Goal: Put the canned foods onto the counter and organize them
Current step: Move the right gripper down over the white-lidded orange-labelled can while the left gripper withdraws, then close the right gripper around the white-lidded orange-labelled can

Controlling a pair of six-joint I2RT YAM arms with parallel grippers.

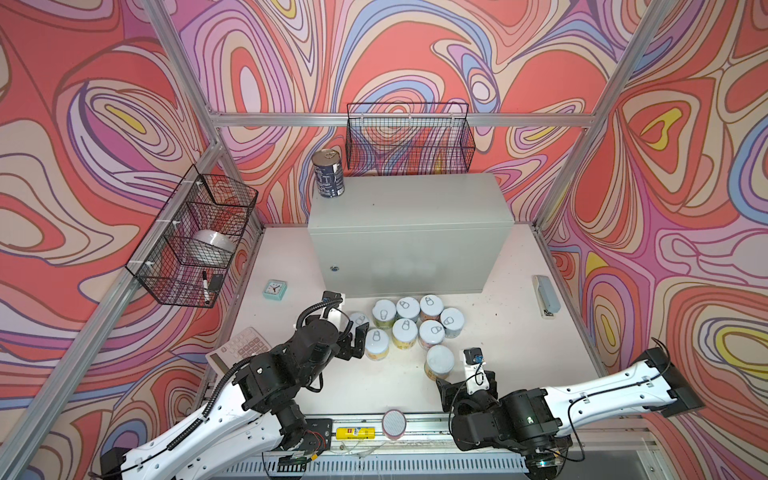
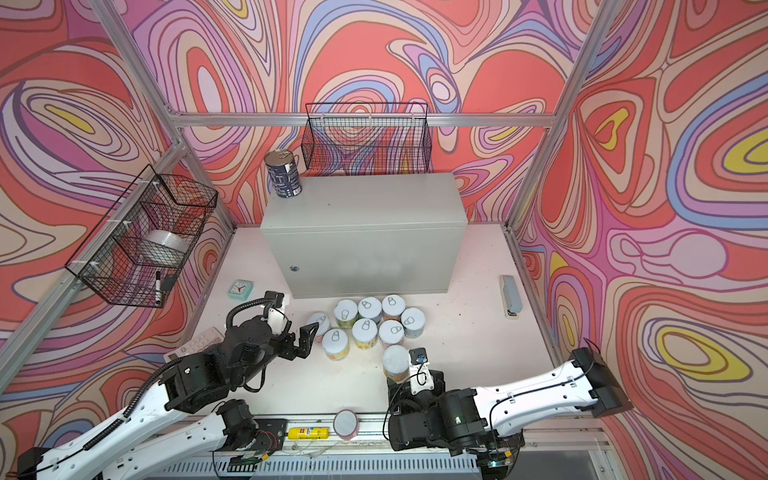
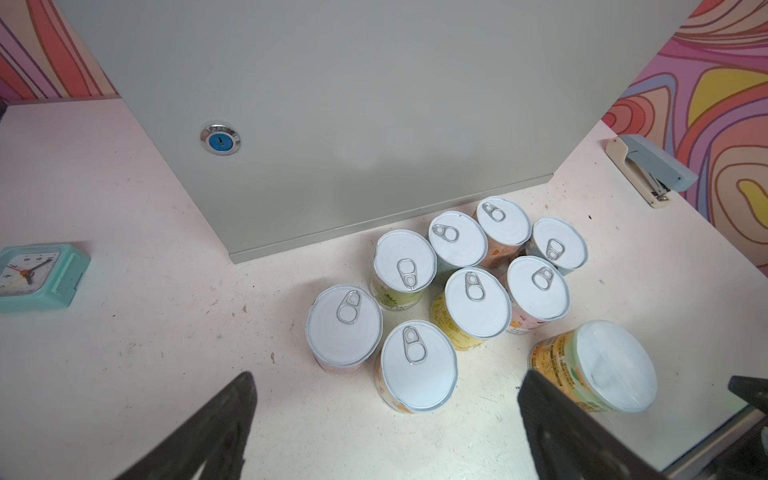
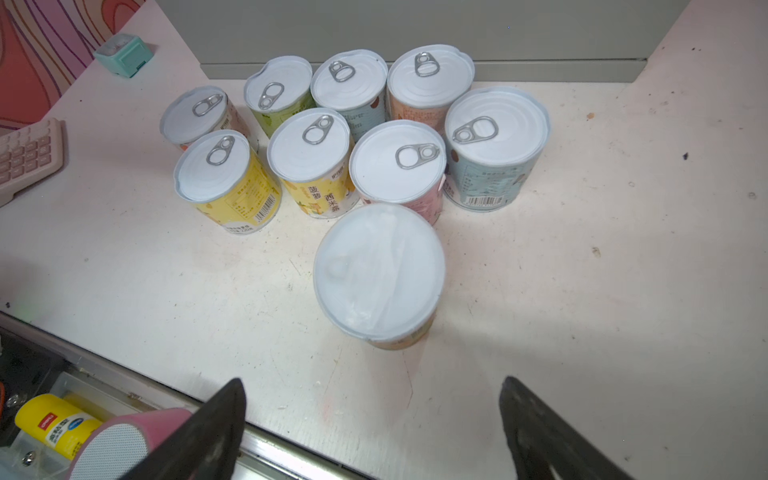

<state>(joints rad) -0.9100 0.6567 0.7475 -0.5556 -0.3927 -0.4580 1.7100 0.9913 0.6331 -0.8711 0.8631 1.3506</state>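
Several short canned foods (image 1: 404,328) (image 2: 365,328) with white pull-tab lids stand bunched on the table, just in front of the grey counter (image 1: 407,199) (image 3: 353,104). A taller yellow-orange can (image 1: 439,359) (image 4: 378,270) stands apart at the near side of the bunch. A dark blue can (image 1: 328,172) (image 2: 283,172) stands upright on the counter's top, at its back left corner. My left gripper (image 1: 353,345) (image 3: 387,375) is open and empty, at the left edge of the bunch. My right gripper (image 1: 463,380) (image 4: 372,380) is open and empty, just short of the taller can.
A mint clock (image 1: 274,289) and a calculator (image 1: 241,347) lie left of the cans, a stapler (image 1: 546,296) far right. Black wire baskets hang on the back wall (image 1: 409,137) and left wall (image 1: 195,232). A yellow tube (image 1: 355,433) and a pink-rimmed disc (image 1: 394,423) lie on the front rail.
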